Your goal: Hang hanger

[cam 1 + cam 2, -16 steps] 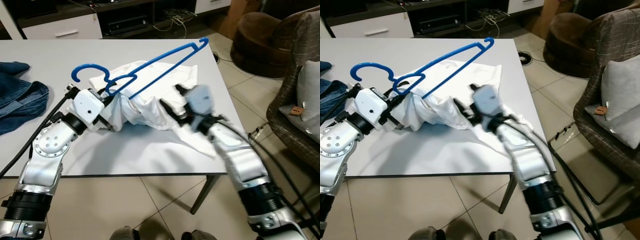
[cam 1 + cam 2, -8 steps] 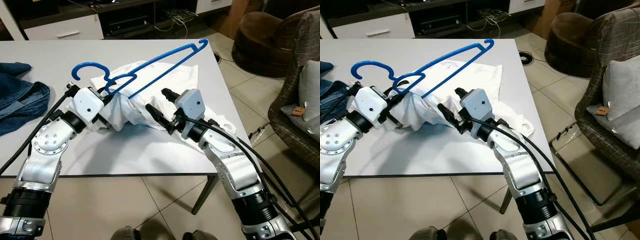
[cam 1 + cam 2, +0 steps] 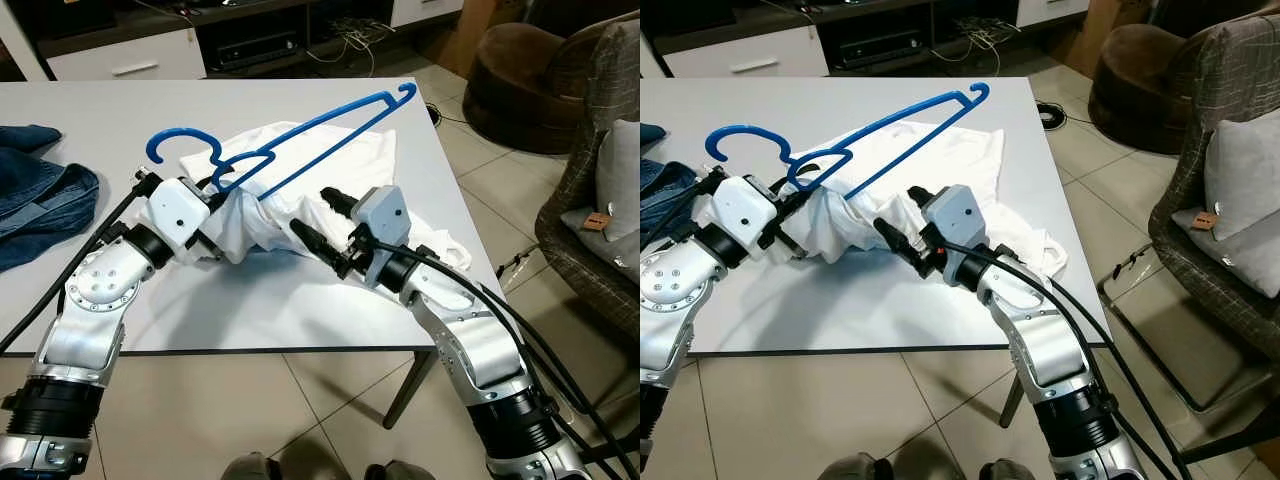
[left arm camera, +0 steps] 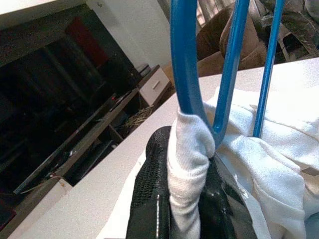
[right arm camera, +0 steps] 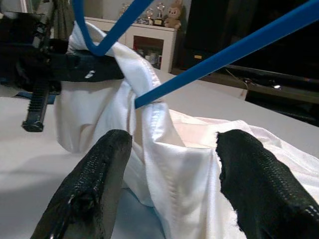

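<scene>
Our left gripper [image 3: 216,196] pinches the blue plastic hanger [image 3: 283,145] together with a fold of the crumpled white cotton shirt [image 3: 330,185], tilting the hanger up above the white table [image 3: 250,300]; our right gripper [image 3: 320,215] spreads its fingers wide at the shirt's bunched cloth

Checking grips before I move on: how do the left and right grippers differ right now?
The left gripper is shut on the blue hanger and a fold of the white shirt; the right gripper is open, holding nothing. The left sits at the hanger's neck; the right faces the shirt's collar. Both are over the white table.
</scene>
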Robot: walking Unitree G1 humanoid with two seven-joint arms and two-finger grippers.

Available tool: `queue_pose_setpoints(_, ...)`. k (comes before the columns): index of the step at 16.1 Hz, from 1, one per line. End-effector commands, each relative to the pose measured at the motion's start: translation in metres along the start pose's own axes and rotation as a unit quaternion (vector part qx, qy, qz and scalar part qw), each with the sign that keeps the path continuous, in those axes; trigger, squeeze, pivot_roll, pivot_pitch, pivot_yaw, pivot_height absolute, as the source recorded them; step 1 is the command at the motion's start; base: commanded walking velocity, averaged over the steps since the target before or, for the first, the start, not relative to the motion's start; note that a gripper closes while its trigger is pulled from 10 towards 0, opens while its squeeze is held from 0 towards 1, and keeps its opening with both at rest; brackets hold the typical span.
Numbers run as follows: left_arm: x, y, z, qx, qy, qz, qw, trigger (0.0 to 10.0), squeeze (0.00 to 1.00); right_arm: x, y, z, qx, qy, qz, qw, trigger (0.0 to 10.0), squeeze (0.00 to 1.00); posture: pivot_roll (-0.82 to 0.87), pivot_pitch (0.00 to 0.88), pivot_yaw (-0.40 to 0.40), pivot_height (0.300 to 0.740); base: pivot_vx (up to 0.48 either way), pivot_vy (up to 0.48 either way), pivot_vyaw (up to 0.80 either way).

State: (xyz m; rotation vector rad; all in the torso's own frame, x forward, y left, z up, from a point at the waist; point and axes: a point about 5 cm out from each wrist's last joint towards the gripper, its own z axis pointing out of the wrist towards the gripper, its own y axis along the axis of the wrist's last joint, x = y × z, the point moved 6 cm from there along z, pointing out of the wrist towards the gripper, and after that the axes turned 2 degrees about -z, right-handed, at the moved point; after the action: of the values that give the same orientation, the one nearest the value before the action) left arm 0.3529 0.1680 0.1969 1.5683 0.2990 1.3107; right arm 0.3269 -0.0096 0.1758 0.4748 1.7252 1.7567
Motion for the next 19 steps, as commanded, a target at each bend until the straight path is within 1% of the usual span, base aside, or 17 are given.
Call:
queue_pose_setpoints(1,-0.001,0.002,0.002,-0.003,-0.007,0.006,1.0,0.0,0.0,0.005,0.005,-0.001,-0.008,0.009,0.004,1.0,10.0,0.13,0.0,0.047,0.044,0.74,0.0,0.0,0.0)
queue_pose_setpoints(3,-0.002,0.003,0.002,-0.004,-0.006,0.006,1.0,0.0,0.0,0.006,0.006,0.0,-0.01,0.013,0.009,1.0,10.0,0.13,0.0,0.047,0.038,0.74,0.0,0.0,0.0)
queue_pose_setpoints(5,-0.004,0.003,0.003,-0.006,0.0,0.002,1.0,0.0,0.0,0.013,0.004,0.0,-0.002,0.036,0.009,0.999,10.0,0.15,-0.03,0.041,0.021,0.74,0.0,0.0,0.0)
queue_pose_setpoints(8,-0.006,0.001,0.003,-0.005,-0.002,-0.002,1.0,0.0,0.0,0.015,0.003,-0.001,0.002,0.041,0.016,0.999,10.0,0.15,-0.03,0.042,0.025,0.74,0.0,0.0,0.0)
queue_pose_setpoints(11,-0.007,0.004,0.006,-0.009,-0.003,-0.002,1.0,0.0,0.0,0.02,0.0,-0.003,0.008,0.055,0.024,0.998,10.0,0.18,-0.04,0.045,0.029,0.74,0.0,0.0,0.0)
queue_pose_setpoints(12,-0.006,0.004,0.007,-0.009,-0.003,-0.002,1.0,0.0,0.0,0.024,0.0,-0.003,0.008,0.064,0.038,0.997,10.0,0.19,-0.04,0.045,0.029,0.74,0.0,0.0,0.0)
queue_pose_setpoints(13,-0.006,0.003,0.007,-0.009,-0.003,-0.002,1.0,0.0,0.0,0.039,-0.004,-0.003,0.011,0.101,0.047,0.994,10.0,0.18,-0.04,0.045,0.029,0.74,0.0,0.0,0.0)
queue_pose_setpoints(15,-0.006,0.002,0.007,-0.008,-0.004,-0.001,1.0,0.0,0.0,0.05,-0.009,-0.002,0.019,0.123,0.04,0.991,10.0,0.18,-0.04,0.045,0.029,0.74,0.0,0.0,0.0)
queue_pose_setpoints(17,-0.007,0.005,0.01,-0.014,-0.005,-0.002,1.0,0.0,0.0,0.044,-0.018,0.018,0.03,0.1,0.043,0.994,10.0,0.16,-0.04,0.047,0.029,0.74,0.0,0.0,0.0)
queue_pose_setpoints(18,-0.008,0.007,0.011,-0.015,-0.006,-0.003,1.0,0.0,0.0,0.041,-0.022,0.024,0.039,0.089,0.038,0.994,10.0,0.16,-0.04,0.047,0.028,0.74,0.0,0.0,0.0)
queue_pose_setpoints(19,-0.01,0.007,0.012,-0.017,-0.006,-0.003,1.0,0.0,0.0,0.036,-0.029,0.029,0.053,0.071,0.023,0.996,10.0,0.15,-0.04,0.047,0.028,0.74,0.0,0.0,0.0)
